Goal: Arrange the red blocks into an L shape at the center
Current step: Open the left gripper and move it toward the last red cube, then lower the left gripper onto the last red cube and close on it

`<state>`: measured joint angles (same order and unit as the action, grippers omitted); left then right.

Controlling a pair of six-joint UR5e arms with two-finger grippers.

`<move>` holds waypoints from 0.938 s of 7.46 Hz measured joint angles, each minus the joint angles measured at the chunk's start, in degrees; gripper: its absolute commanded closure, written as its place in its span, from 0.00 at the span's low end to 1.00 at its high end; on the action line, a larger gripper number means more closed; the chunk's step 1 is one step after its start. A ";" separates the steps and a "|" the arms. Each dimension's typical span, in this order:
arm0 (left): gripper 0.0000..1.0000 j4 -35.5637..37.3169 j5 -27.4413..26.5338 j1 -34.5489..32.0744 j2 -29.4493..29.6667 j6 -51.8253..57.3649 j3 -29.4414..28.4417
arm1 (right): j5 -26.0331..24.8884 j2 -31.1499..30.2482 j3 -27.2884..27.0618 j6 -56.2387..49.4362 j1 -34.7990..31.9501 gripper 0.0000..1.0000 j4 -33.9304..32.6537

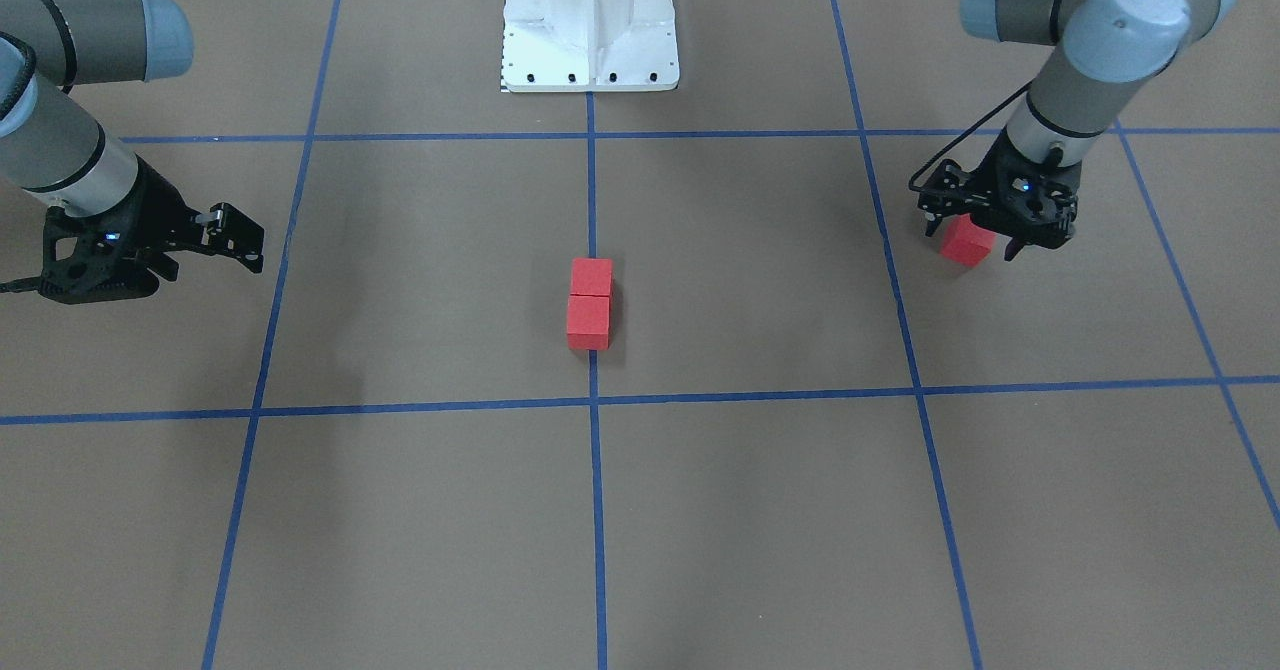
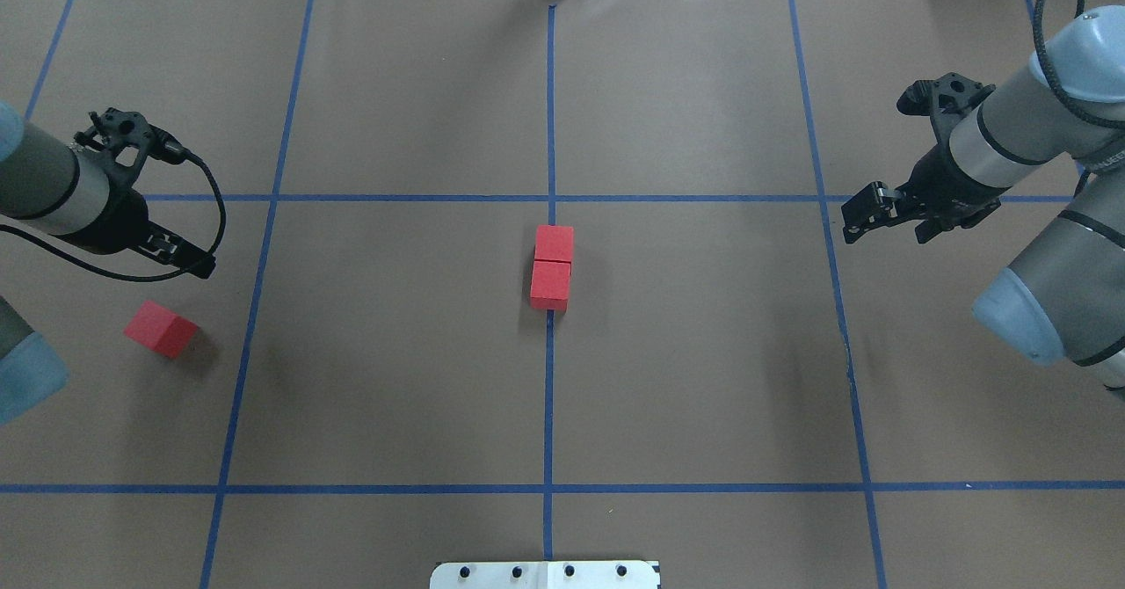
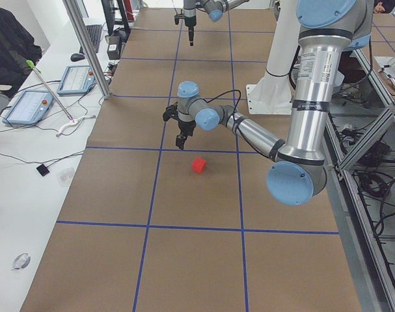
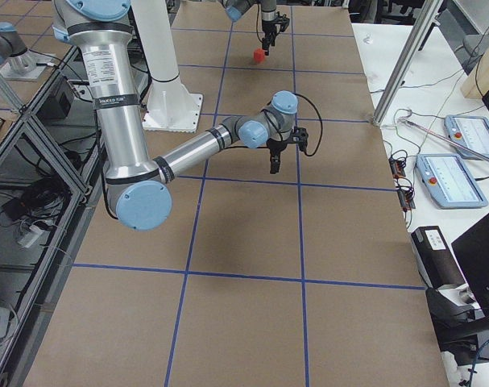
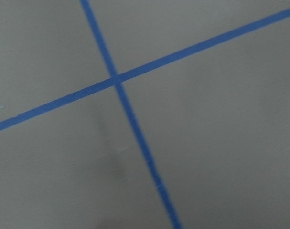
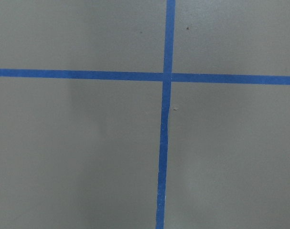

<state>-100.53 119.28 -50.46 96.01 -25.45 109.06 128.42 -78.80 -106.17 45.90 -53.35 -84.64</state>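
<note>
The red blocks are small matte cubes. By their look they are light and stiff, with flat faces that should give the jaws a fair hold. A nudge from one finger alone would likely slide or twist so light a cube.

A pair of red blocks [image 2: 552,268] sits touching end to end on the middle blue tape line [image 2: 549,396]. They lie about midway between the left and right edges of the counter [image 2: 395,378]. The lone red block [image 2: 161,329] lies flat near the counter's left edge, turned askew to the grid. The best hold is probably on two opposite side faces, with the jaws squared to that skew.

The left gripper [image 2: 180,253] hangs well above the counter just beside this block, on the side toward the far edge, and does not touch it. Its wrist camera shows only bare counter and crossing tape. The right gripper [image 2: 861,218] hangs toward the right edge, well apart from every block. Both grippers' jaws are parted wide; neither holds anything.
</note>
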 measured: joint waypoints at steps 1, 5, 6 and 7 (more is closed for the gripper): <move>0.01 -0.23 1.01 -1.13 -0.43 3.13 -1.42 | -0.01 0.08 0.00 0.09 0.00 0.00 0.00; 0.01 -0.36 1.86 -1.29 -0.47 4.35 -5.52 | -0.01 0.24 0.02 0.35 0.09 0.00 0.00; 0.01 -0.39 1.89 -1.13 -0.34 2.73 -6.26 | -0.01 0.28 0.02 0.37 0.09 0.00 0.00; 0.01 -0.97 1.89 -0.66 -0.31 0.69 -6.65 | -0.01 0.29 0.02 0.35 0.09 0.00 0.00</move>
<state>-101.50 121.17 -51.11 95.70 -24.76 102.41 128.41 -78.50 -106.15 46.25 -53.26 -84.64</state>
